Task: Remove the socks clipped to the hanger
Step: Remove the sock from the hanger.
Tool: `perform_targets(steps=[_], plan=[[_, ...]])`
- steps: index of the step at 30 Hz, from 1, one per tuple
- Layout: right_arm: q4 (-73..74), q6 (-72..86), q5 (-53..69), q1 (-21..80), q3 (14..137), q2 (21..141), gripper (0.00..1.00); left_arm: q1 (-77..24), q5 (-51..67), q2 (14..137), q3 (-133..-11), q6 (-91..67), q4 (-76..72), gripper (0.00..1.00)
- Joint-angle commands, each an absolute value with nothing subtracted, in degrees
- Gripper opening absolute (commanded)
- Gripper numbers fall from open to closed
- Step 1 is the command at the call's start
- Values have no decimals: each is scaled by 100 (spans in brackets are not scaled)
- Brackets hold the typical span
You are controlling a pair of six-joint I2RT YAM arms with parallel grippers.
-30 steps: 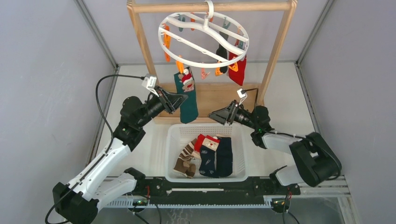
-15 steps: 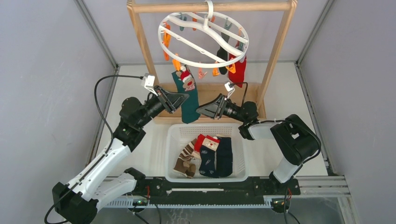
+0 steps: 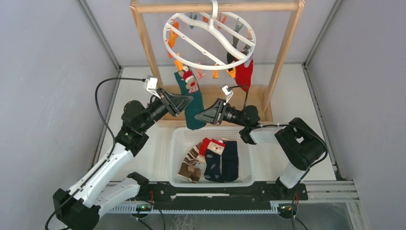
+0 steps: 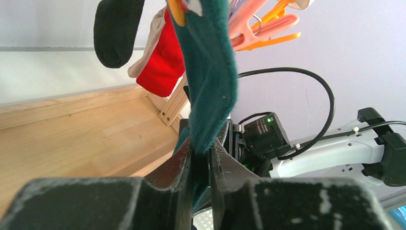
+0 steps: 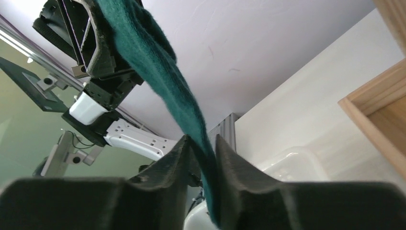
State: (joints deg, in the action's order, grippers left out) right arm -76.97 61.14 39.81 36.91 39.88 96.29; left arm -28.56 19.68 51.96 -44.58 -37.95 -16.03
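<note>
Left claw [image 4: 200,148]: you have it pinched narrow on the dark green sock [image 4: 206,72], the fabric squeezed flat between both fingers, the same hold as a second ago.

Right claw [image 5: 201,143]: a second ago it stood wide, off to the right of the sock. It has since travelled left and narrowed about the sock's lower end. The fabric runs down between the fingers. You cannot tell from the wrist view whether both pads press it yet.

Sock: it hangs from an orange clip [image 3: 180,63] at the front of the hanger [image 3: 164,33], with the figure in a Santa hat near its top. Its toe reaches down to the back rim of the white basket [image 3: 177,139].

Hanger: the ring has turned a little since the earlier frame and still shows the same oval face from above. It hooks on the top bar of the wooden rack [image 3: 210,7].

A red sock [image 3: 244,74] and a black sock [image 3: 231,56] stay clipped at the ring's right. Three socks [image 3: 213,158] lie in the basket, unmoved.
</note>
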Motion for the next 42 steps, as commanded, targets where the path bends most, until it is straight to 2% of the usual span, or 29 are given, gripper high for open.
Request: perform_targets(steps=[1,7,13,16,27,42], plan=[[-8018,6179,4005,3816,4139,9605,25,-2887,1735,4932,-4436,-3575,-1468,24],[-7862,6170,3918,3875,4131,9564,0,-2891,1438,4788,-4537,-3260,-930,45],[-7130,5837,3768,3939,4087,9276,0,-2890,1175,4613,-4621,-2981,-426,75],[-6840,5759,3727,3955,4061,9138,0,-2891,1069,4493,-4638,-2899,-248,99],[-5997,5593,3741,3941,3871,8503,0,-2883,755,4066,-4684,-2712,295,100],[-4493,5385,3884,3384,3516,7283,0,-2883,888,4035,-4684,-2804,197,100]])
